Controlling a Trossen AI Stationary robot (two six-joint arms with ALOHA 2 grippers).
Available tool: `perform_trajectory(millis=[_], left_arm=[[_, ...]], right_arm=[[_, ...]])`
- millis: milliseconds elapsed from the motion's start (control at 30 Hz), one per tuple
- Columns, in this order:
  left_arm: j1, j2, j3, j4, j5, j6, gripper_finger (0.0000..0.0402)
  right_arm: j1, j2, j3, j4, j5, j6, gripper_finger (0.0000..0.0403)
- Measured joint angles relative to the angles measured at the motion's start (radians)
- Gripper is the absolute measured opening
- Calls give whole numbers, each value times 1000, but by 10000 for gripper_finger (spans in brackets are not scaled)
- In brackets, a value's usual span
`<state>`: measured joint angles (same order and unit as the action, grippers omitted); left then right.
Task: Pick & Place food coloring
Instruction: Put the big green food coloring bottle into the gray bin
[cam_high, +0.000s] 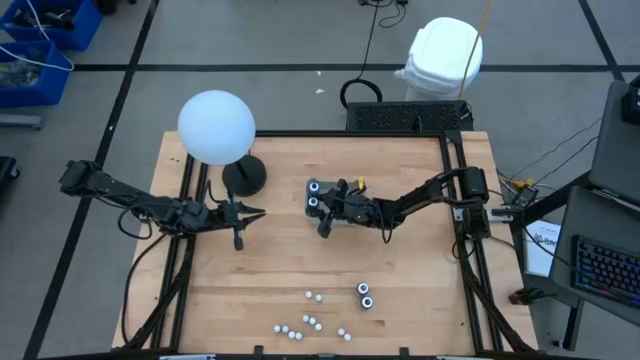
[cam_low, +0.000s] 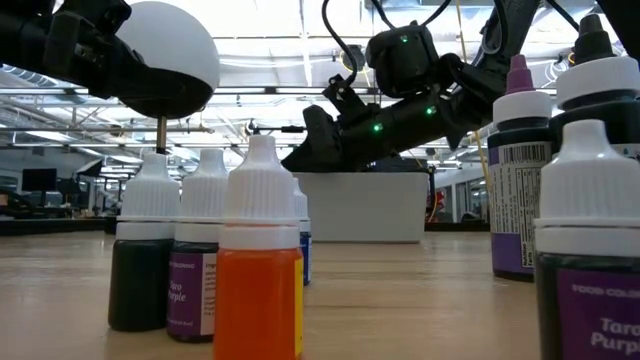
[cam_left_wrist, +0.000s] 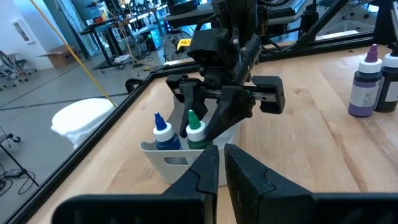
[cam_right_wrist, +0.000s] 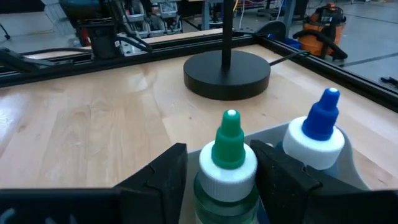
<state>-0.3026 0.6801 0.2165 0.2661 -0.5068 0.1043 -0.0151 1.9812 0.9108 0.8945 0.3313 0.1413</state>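
Two food coloring bottles stand upright in the grey tray (cam_high: 340, 216) at mid-table: a green-tipped one (cam_right_wrist: 229, 155) and a blue-tipped one (cam_right_wrist: 317, 134). My right gripper (cam_right_wrist: 217, 163) is open, with a finger on either side of the green-tipped bottle's white cap. It reaches in level from the table's right (cam_high: 326, 207). Several more small bottles (cam_high: 310, 322) and two bigger ones (cam_high: 365, 296) stand near the table's front edge. My left gripper (cam_high: 258, 212) hangs shut and empty over the table's left half, pointing at the tray (cam_left_wrist: 168, 158). My right gripper has its fingers on either side of the green-tipped bottle's white cap (cam_right_wrist: 208, 174), coming level from the table's right. A gap shows beside one finger (cam_right_wrist: 165, 171); whether the other finger touches the cap I cannot tell. The bottle stands upright in the tray.
A lamp with a white globe (cam_high: 215, 125) and a black round base (cam_high: 243, 176) stands at the far left, just beyond the tray. Black rails (cam_high: 455, 190) frame the table. In the low view, bottles (cam_low: 258, 270) crowd the foreground.
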Motion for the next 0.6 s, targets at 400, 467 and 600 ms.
perform_trajectory(millis=[400,467,600], left_arm=[[0,0,0,0,0,0,35],[0,0,0,0,0,0,35],[0,0,0,0,0,0,35]], right_arm=[[0,-4,0,15,0,-23,173],[0,-8,1,24,0,-26,173],[0,-39,2,17,-1,-51,172]])
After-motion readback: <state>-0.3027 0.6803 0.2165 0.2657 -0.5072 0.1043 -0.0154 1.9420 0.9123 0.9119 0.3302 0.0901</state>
